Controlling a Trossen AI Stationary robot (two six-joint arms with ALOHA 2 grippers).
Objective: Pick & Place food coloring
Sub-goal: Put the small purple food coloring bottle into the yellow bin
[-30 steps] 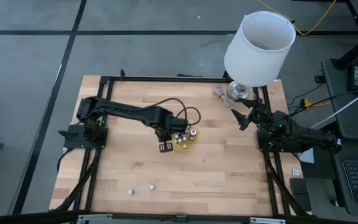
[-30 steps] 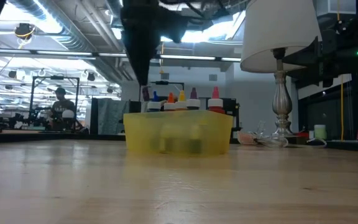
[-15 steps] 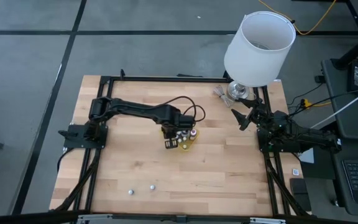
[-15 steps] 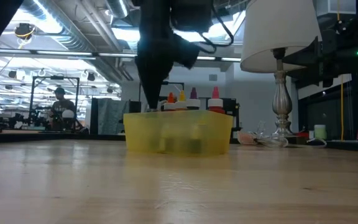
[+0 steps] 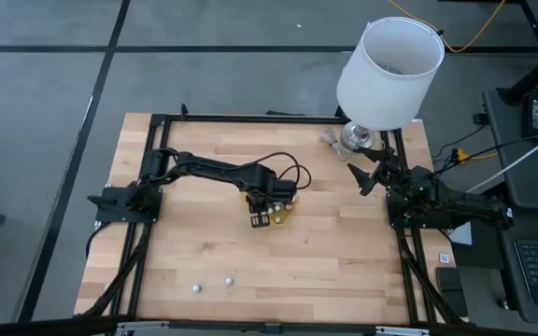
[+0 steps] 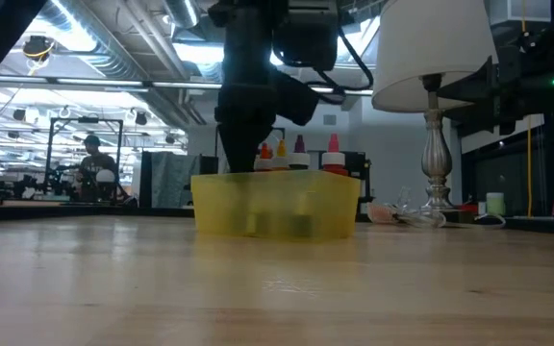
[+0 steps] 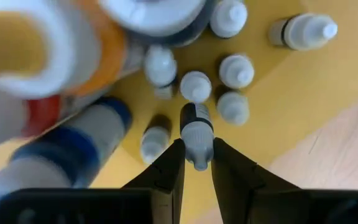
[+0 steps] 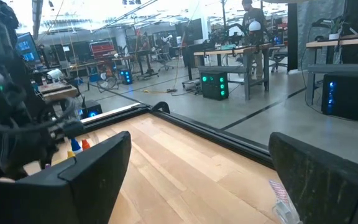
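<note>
Overhead, you see the left arm reaching across the table (image 5: 204, 252) to the yellow tray (image 5: 286, 213) near the middle, its left gripper (image 5: 259, 218) at the tray's near edge and covering most of what is inside. Two small pale bottles (image 5: 212, 284) lie apart on the wood toward the front. Your right gripper (image 5: 361, 177) waits at the table's right edge, just beside the lamp (image 5: 388, 70), fingers spread wide.

At table level, you see the tray (image 6: 275, 205) as a translucent yellow tub with the left arm coming down into it from above. Coloured caps (image 6: 299, 145) of taller bottles stick up over the rim: orange, purple, red. The lamp's stem (image 6: 437, 149) stands to the right. A person (image 6: 94, 159) sits far back in the room.

From your left wrist, you look down into the tray (image 7: 303, 87). The fingers (image 7: 166, 177) stand narrow, pinching one tiny white dropper bottle (image 7: 197, 134) by its tip. Other small white bottles (image 7: 236, 70) stand just beside it, and larger ones with blue (image 7: 73, 149) and orange bands crowd close to the lens.

From your right wrist, you see the two fingers (image 8: 89, 171) held far apart with nothing between them, bare table (image 8: 185, 174) ahead.
</note>
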